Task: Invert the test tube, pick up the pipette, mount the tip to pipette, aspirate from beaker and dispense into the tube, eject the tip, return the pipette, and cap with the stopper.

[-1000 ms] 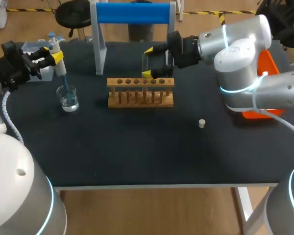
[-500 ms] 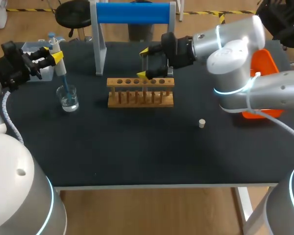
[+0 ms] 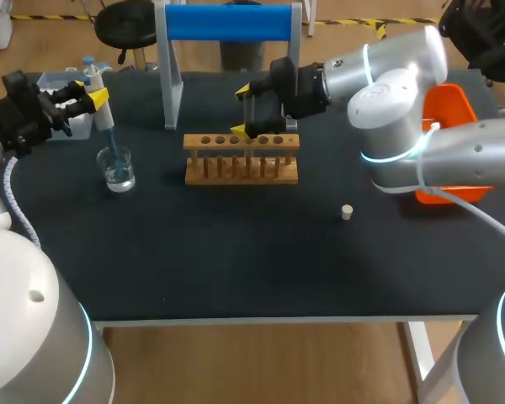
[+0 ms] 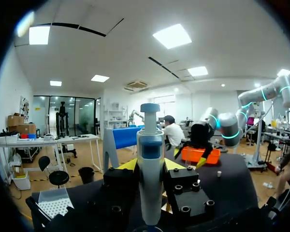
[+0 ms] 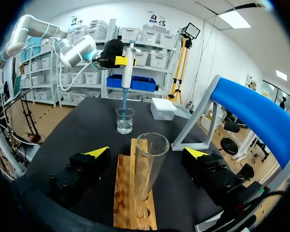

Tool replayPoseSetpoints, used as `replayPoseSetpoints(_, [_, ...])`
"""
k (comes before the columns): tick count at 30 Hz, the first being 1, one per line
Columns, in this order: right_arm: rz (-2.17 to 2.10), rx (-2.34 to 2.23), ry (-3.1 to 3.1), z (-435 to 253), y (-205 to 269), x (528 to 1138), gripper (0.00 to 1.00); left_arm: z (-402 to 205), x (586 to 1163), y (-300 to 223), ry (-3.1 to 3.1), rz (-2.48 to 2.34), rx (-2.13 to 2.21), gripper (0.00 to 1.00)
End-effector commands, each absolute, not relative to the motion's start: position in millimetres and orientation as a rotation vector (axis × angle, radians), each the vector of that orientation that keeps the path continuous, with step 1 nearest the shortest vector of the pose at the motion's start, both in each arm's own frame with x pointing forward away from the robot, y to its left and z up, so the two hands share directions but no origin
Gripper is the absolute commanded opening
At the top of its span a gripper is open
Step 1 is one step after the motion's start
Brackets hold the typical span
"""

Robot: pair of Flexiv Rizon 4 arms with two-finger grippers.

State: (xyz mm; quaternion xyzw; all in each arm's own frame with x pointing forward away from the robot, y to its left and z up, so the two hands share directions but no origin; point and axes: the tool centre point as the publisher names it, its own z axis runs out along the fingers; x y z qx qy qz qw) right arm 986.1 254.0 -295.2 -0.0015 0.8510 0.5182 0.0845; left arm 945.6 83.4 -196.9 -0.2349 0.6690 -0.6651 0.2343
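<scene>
beaker: clear liq, pipette tip in | tube: empty, upright at rack

The test tube is clear, glossy glass, and so is the beaker. The rack is pale bare wood, matt, with the grain showing. The pipette has a smooth white and blue plastic body. The worktop is dark and matt. The orange bin looks like smooth plastic. The right arm has a glossy silver shell.
</scene>
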Motion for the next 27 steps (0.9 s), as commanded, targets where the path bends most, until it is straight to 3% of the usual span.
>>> replayPoseSetpoints(1, [1.545,-0.012,2.544,-298.4,256.5,990.2,1.00,-196.5,945.0,84.4,1.838,-1.829,-0.642,0.00])
replayPoseSetpoints(27, [1.550,-0.063,2.566,-296.8,257.3,987.3,1.00,-196.5,945.0,84.4,1.838,-1.829,-0.642,0.00])
